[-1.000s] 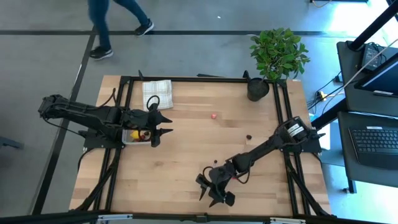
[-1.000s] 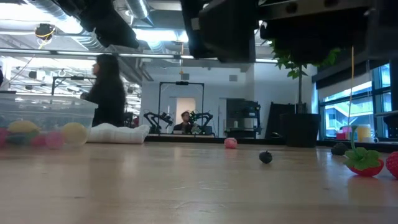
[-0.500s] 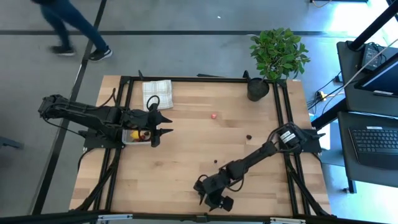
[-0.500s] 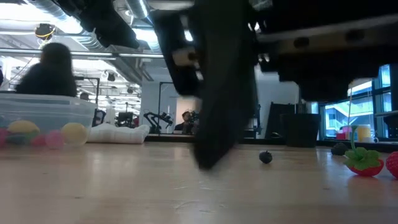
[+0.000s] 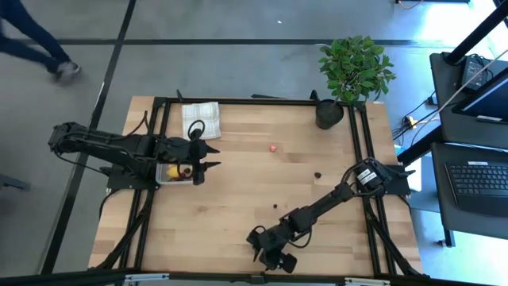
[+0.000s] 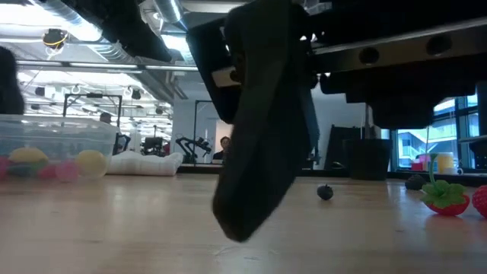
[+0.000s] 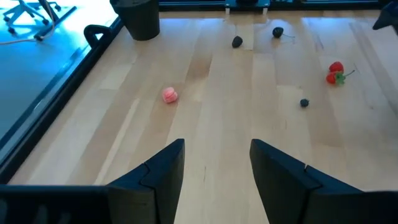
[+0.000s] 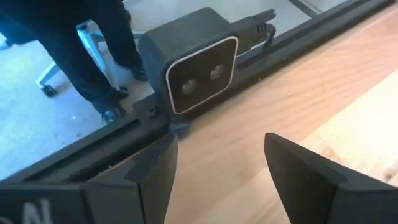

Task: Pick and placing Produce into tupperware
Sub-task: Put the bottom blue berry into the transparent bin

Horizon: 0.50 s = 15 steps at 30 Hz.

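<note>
The clear tupperware (image 5: 176,172) stands at the table's left side with yellow and red produce inside (image 6: 29,158). My left gripper (image 5: 208,163) hovers open just right of it, nothing between its fingers (image 7: 217,146). Loose produce lies on the wood: a pink piece (image 5: 272,147), dark cherry-like ones (image 5: 317,175) (image 5: 275,206), and a strawberry (image 6: 445,199). My right gripper (image 5: 266,253) is open, low over the table's near edge, with nothing between its fingers (image 8: 217,143). In the low view one of its fingers (image 6: 259,152) fills the middle.
A folded checked cloth (image 5: 201,119) lies at the far left. A black pot (image 5: 329,113) with a leafy plant (image 5: 355,67) stands at the far right corner. The low camera's housing (image 8: 199,59) sits on the near rail, right ahead of my right gripper.
My right gripper has moved toward the table's near edge and a little left, sinking lower and turning somewhat; it stays open. A person beyond the far edge has walked off to the left.
</note>
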{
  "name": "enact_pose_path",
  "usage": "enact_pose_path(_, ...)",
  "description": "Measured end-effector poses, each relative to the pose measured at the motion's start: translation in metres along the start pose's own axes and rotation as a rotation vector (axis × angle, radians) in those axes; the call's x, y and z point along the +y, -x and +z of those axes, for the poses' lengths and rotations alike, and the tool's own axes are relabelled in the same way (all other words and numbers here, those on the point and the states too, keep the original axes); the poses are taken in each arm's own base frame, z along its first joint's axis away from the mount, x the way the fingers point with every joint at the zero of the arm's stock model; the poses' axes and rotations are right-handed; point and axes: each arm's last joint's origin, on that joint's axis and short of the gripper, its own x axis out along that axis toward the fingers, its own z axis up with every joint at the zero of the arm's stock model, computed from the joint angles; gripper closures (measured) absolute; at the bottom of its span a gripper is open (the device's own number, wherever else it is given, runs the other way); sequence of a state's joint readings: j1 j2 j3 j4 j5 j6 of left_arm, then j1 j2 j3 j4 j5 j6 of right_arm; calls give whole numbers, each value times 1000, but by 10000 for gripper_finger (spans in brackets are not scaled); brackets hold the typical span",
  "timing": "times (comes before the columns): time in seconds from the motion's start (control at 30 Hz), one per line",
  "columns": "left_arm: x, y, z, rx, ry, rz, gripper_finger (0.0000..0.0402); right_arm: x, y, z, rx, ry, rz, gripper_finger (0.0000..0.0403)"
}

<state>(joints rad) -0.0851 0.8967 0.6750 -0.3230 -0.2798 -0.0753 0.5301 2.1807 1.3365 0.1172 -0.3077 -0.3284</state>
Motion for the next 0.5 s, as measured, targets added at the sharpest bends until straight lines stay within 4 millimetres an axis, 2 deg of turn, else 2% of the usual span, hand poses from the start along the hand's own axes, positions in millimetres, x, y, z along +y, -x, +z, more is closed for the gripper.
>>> enact_pose_path(0.5, 2, -1, 0, 1, 4, 8, 225, 8, -4, 6, -23, -12, -42, 162)
